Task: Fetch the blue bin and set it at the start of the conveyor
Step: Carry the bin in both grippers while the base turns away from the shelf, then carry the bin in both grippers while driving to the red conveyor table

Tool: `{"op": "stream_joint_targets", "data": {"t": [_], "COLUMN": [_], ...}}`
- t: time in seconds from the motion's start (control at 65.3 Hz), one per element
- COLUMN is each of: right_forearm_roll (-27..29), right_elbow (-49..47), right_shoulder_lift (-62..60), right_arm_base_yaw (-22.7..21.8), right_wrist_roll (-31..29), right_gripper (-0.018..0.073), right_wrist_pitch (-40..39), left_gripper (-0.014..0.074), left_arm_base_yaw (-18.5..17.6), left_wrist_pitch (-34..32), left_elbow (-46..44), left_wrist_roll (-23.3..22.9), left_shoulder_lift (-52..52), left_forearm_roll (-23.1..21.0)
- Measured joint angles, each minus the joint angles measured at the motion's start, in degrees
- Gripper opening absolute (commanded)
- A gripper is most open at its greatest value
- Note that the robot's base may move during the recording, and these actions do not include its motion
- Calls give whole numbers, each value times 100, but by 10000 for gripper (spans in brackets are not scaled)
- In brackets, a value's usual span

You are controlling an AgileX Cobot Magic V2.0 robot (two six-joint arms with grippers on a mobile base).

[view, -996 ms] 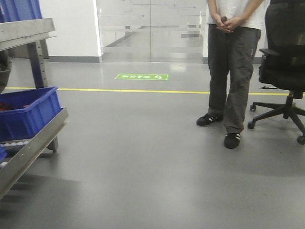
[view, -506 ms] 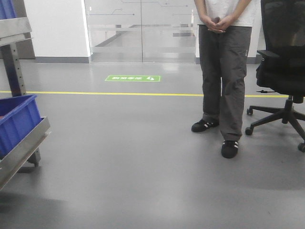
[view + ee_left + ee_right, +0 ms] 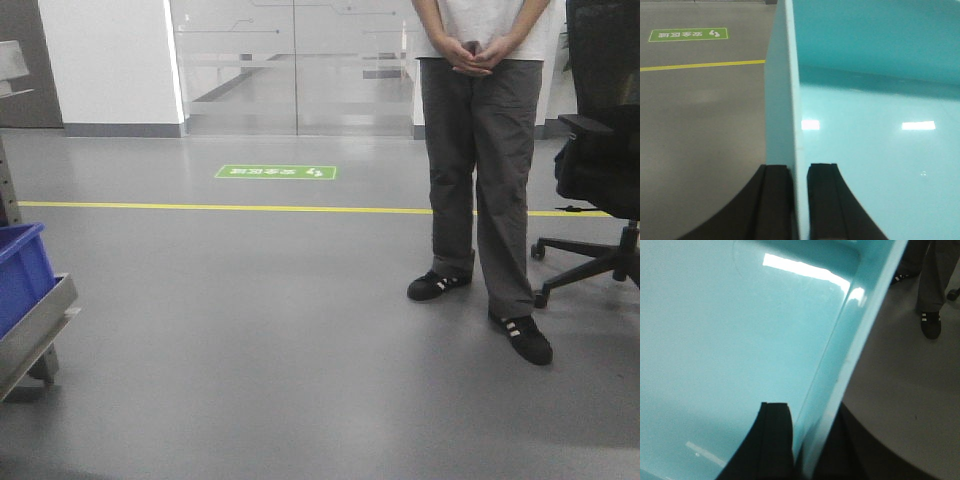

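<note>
**A:** Where is the blue bin point(image 3: 865, 125) found, set against the left tool point(image 3: 799, 172)?

**B:** One side wall of the bin is pinched by that tool. One dark finger point(image 3: 774, 200) is laid on the outer face and the other on the inner face; the thin wall is seen edge-on between them. The glossy turquoise floor of the bin is spread out to the right of the tool; two lights are mirrored in it.

**A:** And the right tool point(image 3: 805, 432)?

**B:** The opposite wall is pinched there. One finger point(image 3: 775, 440) is seen inside, pressed near the foot of the wall; the other is made out only as a dark shape under the rim on the outer side. The bin's floor is stretched away to the left of this tool.

**A:** What is seen around the bin?

**B:** Grey floor is seen to the left of the left tool; a yellow line point(image 3: 702, 65) and a green floor sign point(image 3: 688, 34) are laid ahead of it. To the right of the right tool, past the rim, trouser legs and a black shoe point(image 3: 930, 322) are caught.

**A:** And in the front view?

**B:** A person point(image 3: 485, 150) is seen standing with hands clasped; an office chair point(image 3: 600, 150) is placed just beside. At the left edge a dark blue crate point(image 3: 22, 270) is carried on a steel bench point(image 3: 35, 335).
</note>
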Motion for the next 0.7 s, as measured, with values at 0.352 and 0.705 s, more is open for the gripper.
{"op": "stream_joint_targets", "data": {"t": [0.352, 0.705], "right_forearm_roll": [0, -12], "right_elbow": [0, 0], "right_shoulder_lift": [0, 0], "right_arm_base_yaw": [0, 0], "right_wrist_roll": [0, -10], "right_gripper": [-153, -153], "right_wrist_pitch": [0, -384], "left_gripper": [-111, -111], "left_arm_base_yaw": [0, 0], "left_wrist_pitch": [0, -71], "left_elbow": [0, 0], "left_wrist_roll": [0, 0], "left_shoulder_lift": [0, 0], "left_forearm_roll": [0, 44]}}
